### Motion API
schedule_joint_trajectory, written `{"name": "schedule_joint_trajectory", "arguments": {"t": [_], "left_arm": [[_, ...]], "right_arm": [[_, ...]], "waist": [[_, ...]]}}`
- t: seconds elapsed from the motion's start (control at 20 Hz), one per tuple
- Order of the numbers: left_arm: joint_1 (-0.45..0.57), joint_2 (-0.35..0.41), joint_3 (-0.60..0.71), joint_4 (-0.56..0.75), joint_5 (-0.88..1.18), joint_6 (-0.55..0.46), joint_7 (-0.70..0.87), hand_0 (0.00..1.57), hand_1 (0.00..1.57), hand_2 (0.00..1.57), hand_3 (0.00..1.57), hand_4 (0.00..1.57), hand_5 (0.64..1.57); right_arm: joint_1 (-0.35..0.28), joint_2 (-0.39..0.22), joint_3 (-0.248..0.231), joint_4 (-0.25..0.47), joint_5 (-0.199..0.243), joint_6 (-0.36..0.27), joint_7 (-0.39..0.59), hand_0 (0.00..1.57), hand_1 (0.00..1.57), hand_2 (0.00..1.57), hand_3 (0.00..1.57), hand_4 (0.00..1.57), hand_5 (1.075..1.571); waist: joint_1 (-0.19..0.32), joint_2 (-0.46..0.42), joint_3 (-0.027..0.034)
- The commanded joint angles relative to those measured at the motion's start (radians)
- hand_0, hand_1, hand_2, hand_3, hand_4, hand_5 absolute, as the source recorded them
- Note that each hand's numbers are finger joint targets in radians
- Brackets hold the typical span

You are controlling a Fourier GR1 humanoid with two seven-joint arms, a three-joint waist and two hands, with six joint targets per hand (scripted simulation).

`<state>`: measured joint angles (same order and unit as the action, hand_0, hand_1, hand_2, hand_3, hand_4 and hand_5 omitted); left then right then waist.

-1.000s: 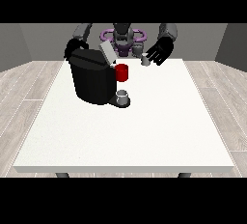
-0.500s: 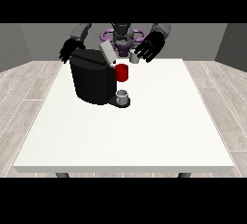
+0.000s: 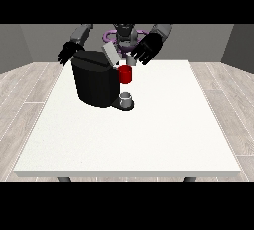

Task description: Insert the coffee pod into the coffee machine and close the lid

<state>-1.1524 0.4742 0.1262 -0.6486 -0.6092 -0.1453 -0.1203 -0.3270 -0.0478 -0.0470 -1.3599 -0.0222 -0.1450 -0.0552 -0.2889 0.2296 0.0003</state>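
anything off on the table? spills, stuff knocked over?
Nothing stands out. The coffee machine stands upright on the white table with its lid tilted open, a small cup upright on its tray. No spill shows. The hand at the view's right hovers by the lid.

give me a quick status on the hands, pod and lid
Hand at the view's right carrying the pod above the coffee machine. Hand at the view's left open behind the machine. Lid up. Nothing in the way.
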Motion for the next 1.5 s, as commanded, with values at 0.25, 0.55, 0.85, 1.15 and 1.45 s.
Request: {"name": "schedule_joint_trajectory", "arguments": {"t": [0.25,0.55,0.85,1.15,1.45], "left_arm": [[-0.022,0.01,0.007,0.034,-0.019,0.004,-0.001,1.33,1.33,1.34,1.23,0.5,1.571],[0.004,-0.044,-0.017,0.024,-0.039,0.035,-0.017,1.21,1.21,1.26,1.19,0.5,1.571],[0.011,-0.063,-0.02,0.034,-0.045,0.028,-0.006,1.2,1.2,1.27,1.2,0.5,1.571],[-0.013,-0.054,-0.011,0.042,-0.048,0.008,0.029,1.18,1.18,1.25,1.19,0.49,1.571],[-0.002,-0.071,-0.018,0.05,-0.064,0.04,-0.003,1.23,1.23,1.27,1.18,0.48,1.571]], "right_arm": [[-0.019,0.005,0.005,-0.036,-0.008,-0.003,0.028,0.0,0.0,0.0,0.0,0.5,1.571],[0.007,0.018,0.01,-0.032,-0.005,-0.009,0.006,0.0,0.0,0.0,0.0,0.51,1.571],[0.003,0.009,0.005,-0.039,-0.016,-0.006,0.04,0.0,0.0,0.0,0.0,0.46,1.571],[0.052,0.026,0.01,-0.022,-0.014,-0.002,-0.031,0.0,0.0,0.0,0.0,0.43,1.571],[-0.005,0.015,0.008,-0.044,-0.004,-0.023,0.027,0.0,0.0,0.0,0.0,0.43,1.571]], "waist": [[-0.025,0.035,-0.0003],[-0.012,0.026,-0.0002],[-0.004,0.001,-0.0003],[-0.012,0.005,0.0],[-0.013,0.041,-0.0003]]}}
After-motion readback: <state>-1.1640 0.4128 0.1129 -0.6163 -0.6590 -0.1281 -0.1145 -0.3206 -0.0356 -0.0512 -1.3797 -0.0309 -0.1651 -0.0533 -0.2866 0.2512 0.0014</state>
